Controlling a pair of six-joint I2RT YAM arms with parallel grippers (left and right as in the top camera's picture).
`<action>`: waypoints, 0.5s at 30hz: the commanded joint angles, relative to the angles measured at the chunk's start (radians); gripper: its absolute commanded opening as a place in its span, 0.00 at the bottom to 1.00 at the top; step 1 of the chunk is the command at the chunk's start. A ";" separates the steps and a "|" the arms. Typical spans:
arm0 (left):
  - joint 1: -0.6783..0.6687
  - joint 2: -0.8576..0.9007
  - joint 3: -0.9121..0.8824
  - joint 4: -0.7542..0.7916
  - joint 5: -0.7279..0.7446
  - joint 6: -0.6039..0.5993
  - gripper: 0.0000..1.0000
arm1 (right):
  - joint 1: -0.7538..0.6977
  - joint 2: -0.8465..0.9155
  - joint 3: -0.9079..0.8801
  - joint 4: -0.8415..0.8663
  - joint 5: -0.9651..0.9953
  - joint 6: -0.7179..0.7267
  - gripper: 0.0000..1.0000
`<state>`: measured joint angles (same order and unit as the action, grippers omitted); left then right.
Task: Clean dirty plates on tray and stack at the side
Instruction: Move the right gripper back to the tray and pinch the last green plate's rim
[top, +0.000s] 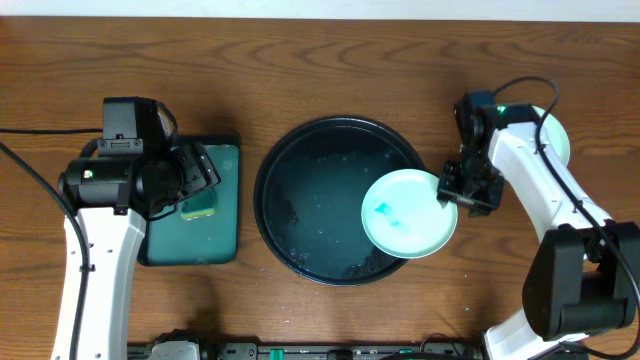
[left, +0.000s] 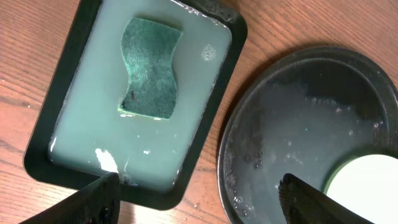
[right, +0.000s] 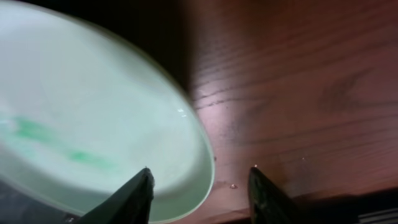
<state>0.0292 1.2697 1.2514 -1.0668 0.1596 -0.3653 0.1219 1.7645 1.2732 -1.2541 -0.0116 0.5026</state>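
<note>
Wooden table (top: 320, 40), dark grain. Round black tray (top: 310, 200) at centre, wet inside. Mint plate (top: 408, 213), teal smear left of its middle, overhangs tray's right rim. Right gripper (right: 200, 170): jaws partly apart, plate's edge just between them, not clamped. Left gripper (left: 200, 179): wide, empty, above sponge (left: 149, 68) in soapy rectangular tray (left: 204, 124). Plate probably rigid, light, slick when wet, chippable. Best hold: thin rim, clear of smear.
</note>
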 joint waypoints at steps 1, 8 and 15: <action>-0.002 0.006 0.000 -0.003 0.013 0.013 0.81 | 0.003 -0.012 -0.057 0.040 0.030 0.036 0.44; -0.002 0.006 0.000 -0.002 0.013 0.013 0.81 | 0.024 -0.012 -0.197 0.311 -0.024 0.036 0.38; -0.002 0.006 0.000 -0.002 0.013 0.013 0.81 | 0.031 -0.014 -0.245 0.415 -0.057 0.043 0.05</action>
<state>0.0292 1.2701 1.2514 -1.0672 0.1596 -0.3649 0.1406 1.7588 1.0351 -0.8566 -0.0246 0.5346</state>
